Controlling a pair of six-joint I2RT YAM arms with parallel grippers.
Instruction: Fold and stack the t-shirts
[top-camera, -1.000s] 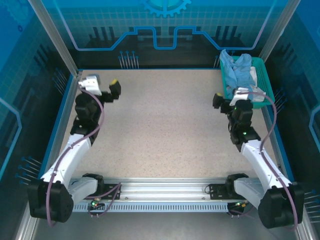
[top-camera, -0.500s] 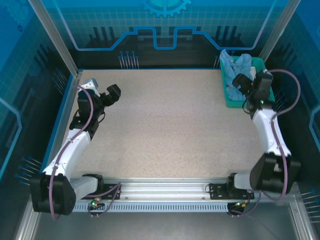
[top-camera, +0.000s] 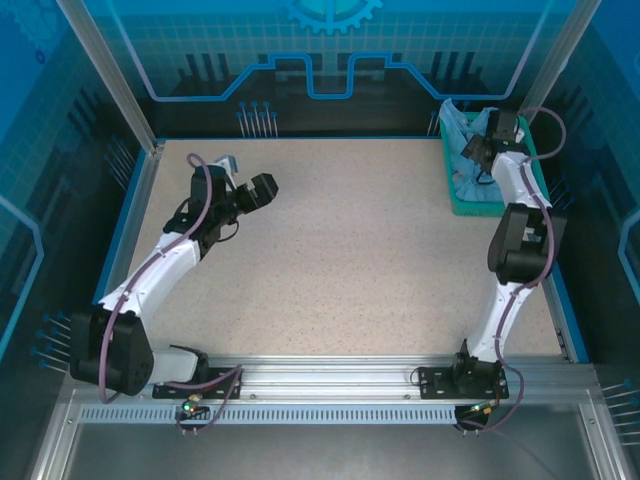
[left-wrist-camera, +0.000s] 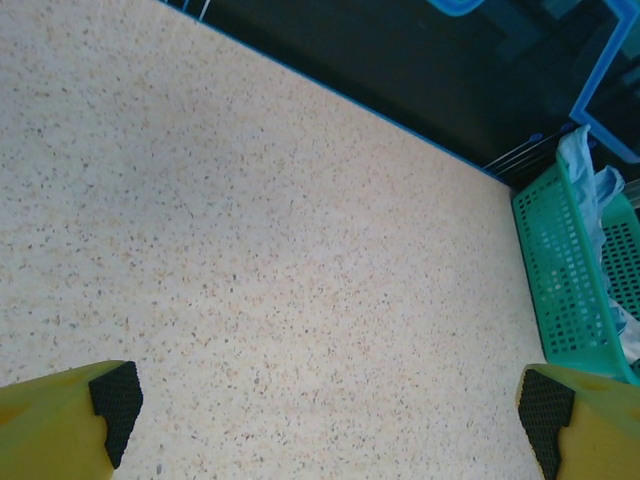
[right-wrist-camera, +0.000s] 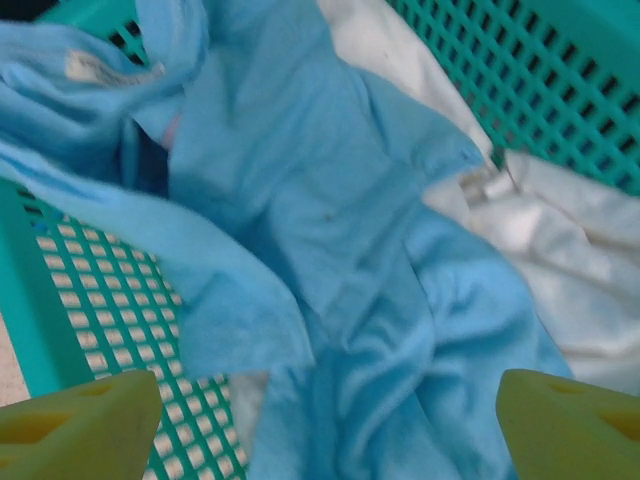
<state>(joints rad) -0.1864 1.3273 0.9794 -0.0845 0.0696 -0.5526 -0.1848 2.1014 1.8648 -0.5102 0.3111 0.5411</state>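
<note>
A light blue t-shirt (right-wrist-camera: 330, 230) lies crumpled in the teal mesh basket (right-wrist-camera: 100, 300), partly over a white t-shirt (right-wrist-camera: 560, 260). My right gripper (right-wrist-camera: 325, 430) hangs open just above the blue fabric, one yellow finger (right-wrist-camera: 80, 425) on each side, with nothing pinched. From above, the right gripper (top-camera: 476, 150) reaches into the basket (top-camera: 470, 205) at the table's far right corner, where the blue t-shirt (top-camera: 455, 125) drapes over the rim. My left gripper (top-camera: 264, 190) hovers open over the bare far-left tabletop. In the left wrist view the left gripper (left-wrist-camera: 325, 430) holds nothing.
The speckled tabletop (top-camera: 350, 260) stretches between the arms, bounded by a blue raised border and transparent walls. The basket (left-wrist-camera: 565, 270) stands against the right wall, with cloth spilling over its far rim. A metal rail (top-camera: 330, 380) runs along the near edge.
My right arm has swung from the table's right side up to the far corner and over the basket. The left gripper has moved to the right, toward the table's middle.
</note>
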